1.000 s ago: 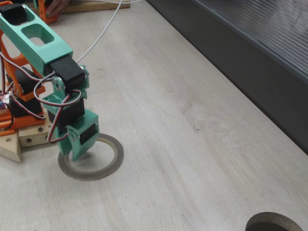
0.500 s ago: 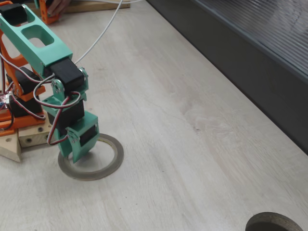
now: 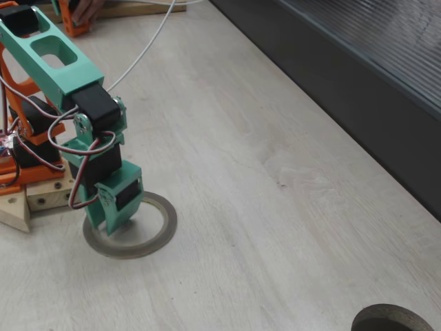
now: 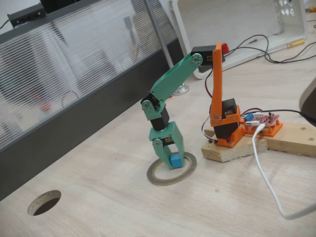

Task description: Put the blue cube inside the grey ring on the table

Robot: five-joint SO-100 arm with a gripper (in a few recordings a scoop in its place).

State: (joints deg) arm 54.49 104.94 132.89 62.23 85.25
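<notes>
Teal-green arm links reach down from an orange base that sits on a pale wooden block (image 4: pixel 232 150) at the table (image 3: pixel 275 207) edge. The hand (image 4: pixel 170 157) points straight down over the grey ring (image 4: pixel 172 175), its fingers closed on the blue cube (image 4: pixel 175 161), which sits low inside the ring's opening in a fixed view; whether the cube touches the table cannot be told. In a fixed view the hand's body (image 3: pixel 117 200) covers the cube and the far-left part of the ring (image 3: pixel 155 238). A white cable (image 4: pixel 269 187) trails across the table beside the wooden block. A red circuit board (image 4: pixel 264 121) lies on that block. A dark ribbed wall panel (image 3: pixel 358 83) runs along the far side. A round hole with a dark rim (image 3: pixel 393 319) sits well apart from the ring. No legible writing or labels.
</notes>
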